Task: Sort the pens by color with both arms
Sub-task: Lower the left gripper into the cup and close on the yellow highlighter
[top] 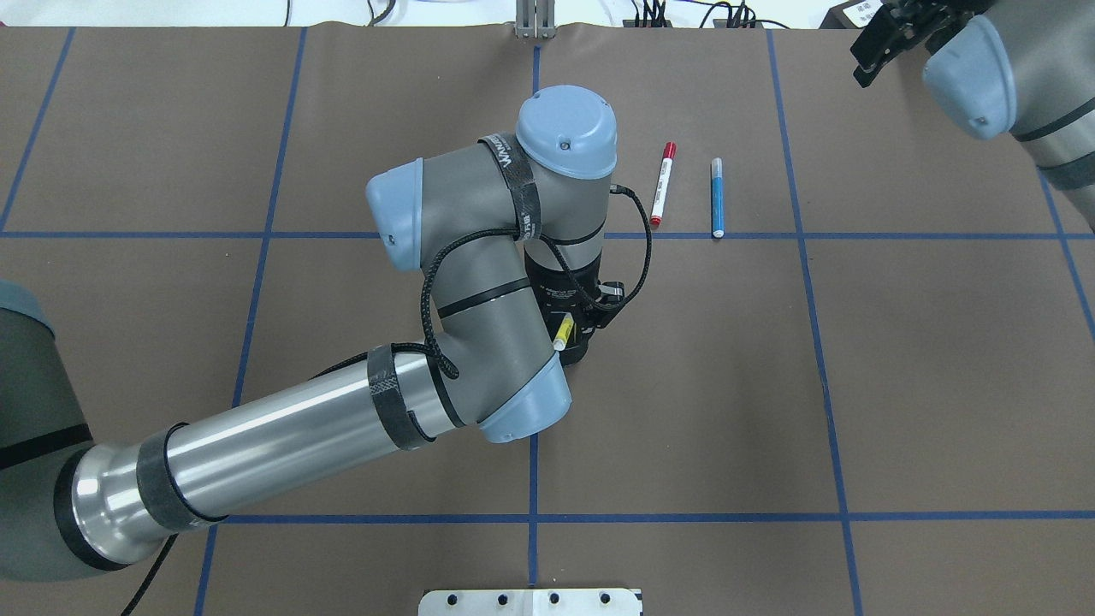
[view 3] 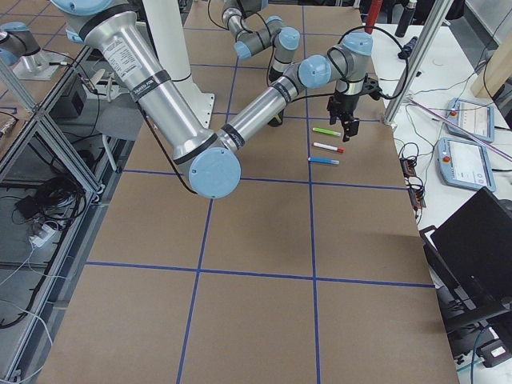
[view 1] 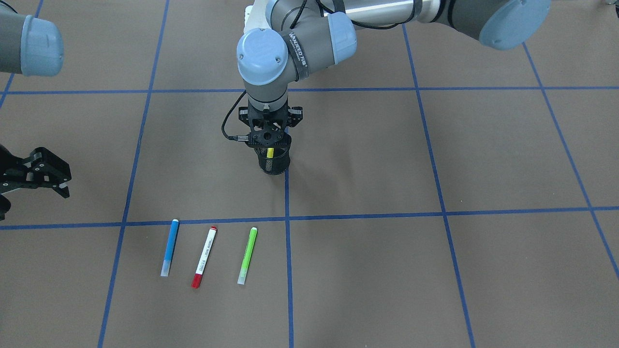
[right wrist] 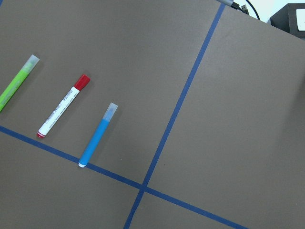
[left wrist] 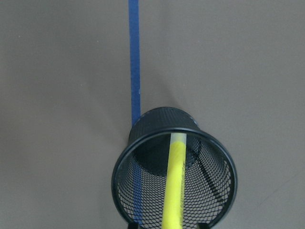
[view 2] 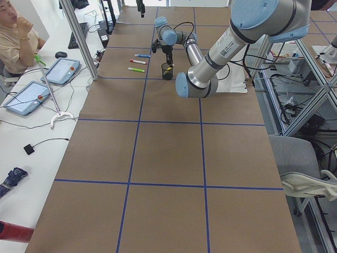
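Okay, left gripper (view 1: pixel 269 143) hovers over the mid-desk mesh cup (view 1: pixel 273 165) with the yellow pen (left wrist: pixel 175 186) in it, grip unclear, while right gripper (view 1: pixel 57 178) hangs spread and empty beside the blue pen (view 1: pixel 169 247), red-ended pen (view 1: pixel 204 257) and green pen (view 1: pixel 247 255) by the desk's operator-side edge.

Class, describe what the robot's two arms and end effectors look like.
The left arm and right arm are grey-and-silver tubes with light-blue joint caps, black straps and black cables. The left end effector and right end effector are black two-finger frames.
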You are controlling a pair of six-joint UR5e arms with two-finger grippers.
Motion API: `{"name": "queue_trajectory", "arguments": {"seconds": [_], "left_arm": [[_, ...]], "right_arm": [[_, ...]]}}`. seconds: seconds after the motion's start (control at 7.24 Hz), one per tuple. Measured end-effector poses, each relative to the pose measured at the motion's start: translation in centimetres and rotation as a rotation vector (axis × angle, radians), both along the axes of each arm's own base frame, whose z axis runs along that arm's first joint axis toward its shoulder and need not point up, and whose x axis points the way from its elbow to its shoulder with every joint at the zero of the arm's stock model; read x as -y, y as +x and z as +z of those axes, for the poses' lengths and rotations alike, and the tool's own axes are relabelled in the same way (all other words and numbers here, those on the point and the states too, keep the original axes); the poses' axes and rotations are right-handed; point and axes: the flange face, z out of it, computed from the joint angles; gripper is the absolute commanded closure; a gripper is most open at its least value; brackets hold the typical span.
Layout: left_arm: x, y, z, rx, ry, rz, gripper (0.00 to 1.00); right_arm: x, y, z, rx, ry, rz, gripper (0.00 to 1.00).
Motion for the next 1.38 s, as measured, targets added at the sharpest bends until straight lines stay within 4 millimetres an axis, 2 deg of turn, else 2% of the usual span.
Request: {"name": "queue_trajectory", "arguments": {"seconds": [0.28, 0.97, 1.38], "left_arm": [[-0.34, 0.27, 0.09, 0.001, -0.001, 0.006, 0.59], [-0.62, 0.48, 0.25, 0.005, -0.002, 0.01, 0.78], [-0.99, -0.04, -0.54, -0.012, -0.019, 0.017, 0.96]], "right_arm": [[-0.01, -0.07, -0.01, 0.0, 0.0, -0.001, 0.0], [-0.02, -0.11, -0.02, 0.0, 0.0, -0.002, 0.0], [-0.02, -0.15, -0.13, 0.001, 0.0, 0.0, 0.0]]}}
